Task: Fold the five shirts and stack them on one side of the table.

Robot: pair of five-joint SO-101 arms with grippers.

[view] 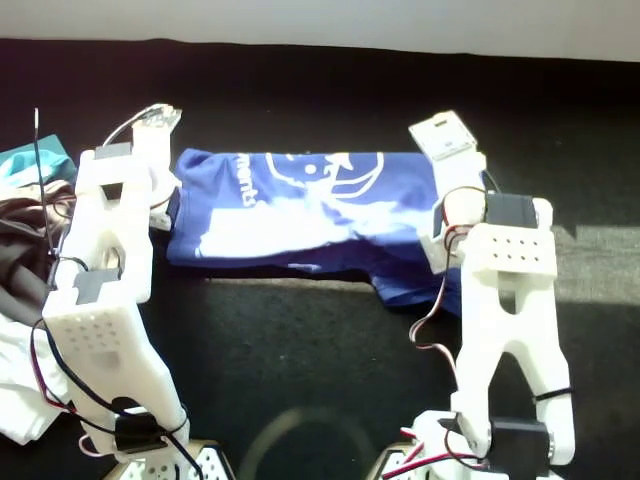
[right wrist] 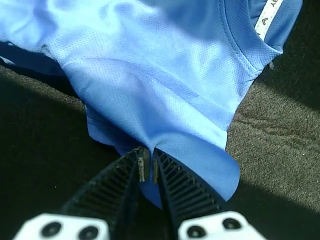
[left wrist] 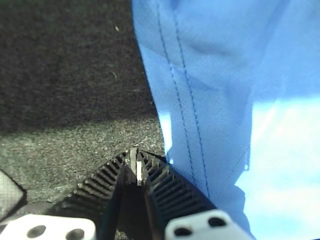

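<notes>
blue shirt (view: 300,215) spread on table (view: 300,380) between both arms | left gripper (left wrist: 136,167) pinched together beside its hem (tips over black tabletop) | right gripper (right wrist: 147,162) clamped on shirt's edge | other shirts (view: 25,300) heaped by left arm

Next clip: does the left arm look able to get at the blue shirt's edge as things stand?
Likely yes. The left tool is low by the black table cover, right beside the blue shirt and its stitched edge, with nothing between them. Its jaws look shut, so it would have to open first.

White print (view: 322,172) on blue shirt (view: 300,225), white neck label (right wrist: 265,19), both partly legible.
</notes>
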